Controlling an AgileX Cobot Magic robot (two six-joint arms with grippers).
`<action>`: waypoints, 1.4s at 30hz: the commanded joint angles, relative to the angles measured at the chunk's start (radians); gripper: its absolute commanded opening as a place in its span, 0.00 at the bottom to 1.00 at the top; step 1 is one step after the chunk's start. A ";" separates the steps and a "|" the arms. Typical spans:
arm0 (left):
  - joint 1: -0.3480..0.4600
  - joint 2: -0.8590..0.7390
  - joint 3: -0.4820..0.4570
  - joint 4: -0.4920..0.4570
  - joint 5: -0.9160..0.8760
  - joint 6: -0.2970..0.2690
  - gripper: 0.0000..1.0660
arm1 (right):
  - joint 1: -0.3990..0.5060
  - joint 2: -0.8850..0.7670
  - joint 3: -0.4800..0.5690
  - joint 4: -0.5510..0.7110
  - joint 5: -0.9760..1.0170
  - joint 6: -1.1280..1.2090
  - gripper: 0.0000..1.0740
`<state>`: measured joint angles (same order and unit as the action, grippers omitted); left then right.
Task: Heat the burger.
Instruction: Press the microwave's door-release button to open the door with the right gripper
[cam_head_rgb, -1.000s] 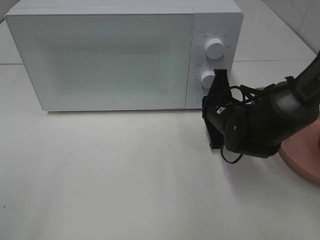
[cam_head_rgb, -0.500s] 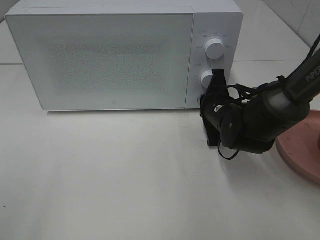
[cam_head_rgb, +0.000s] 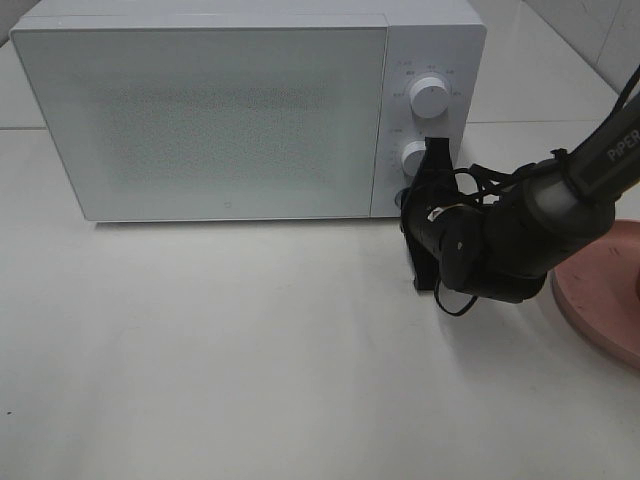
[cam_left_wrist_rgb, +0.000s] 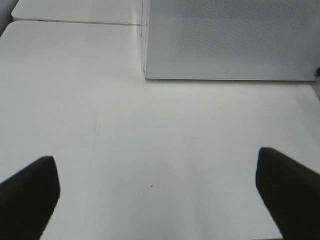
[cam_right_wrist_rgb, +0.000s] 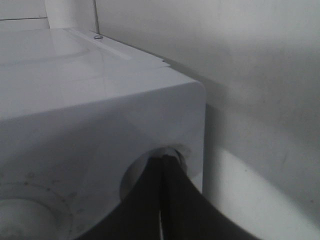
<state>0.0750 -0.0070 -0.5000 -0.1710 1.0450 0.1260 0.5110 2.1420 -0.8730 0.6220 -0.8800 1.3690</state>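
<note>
Table (cam_head_rgb: 250, 350): microwave (cam_head_rgb: 220, 110) closed; gripper (cam_right_wrist_rgb: 162, 159) seemingly touching.

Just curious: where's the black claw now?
High view, right side: the right gripper meets the microwave's lower right corner, tips at the button below the knobs.

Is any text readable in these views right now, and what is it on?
"PiPER": on the right arm.
Markings around the two dials of the microwave: too small to read.
Small mark low on the door: too small to read.
Wrist views: nothing legible.
</note>
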 joint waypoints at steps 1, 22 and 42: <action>0.000 -0.018 0.003 -0.012 -0.006 -0.001 0.94 | -0.009 -0.006 -0.050 -0.014 -0.139 0.001 0.00; 0.000 -0.018 0.003 -0.012 -0.006 -0.001 0.94 | -0.021 0.058 -0.165 0.010 -0.179 -0.054 0.00; 0.000 -0.018 0.003 -0.012 -0.006 -0.001 0.94 | -0.018 -0.001 -0.116 0.016 -0.067 -0.053 0.00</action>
<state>0.0750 -0.0070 -0.5000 -0.1710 1.0450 0.1260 0.5190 2.1620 -0.9440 0.7140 -0.8190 1.3230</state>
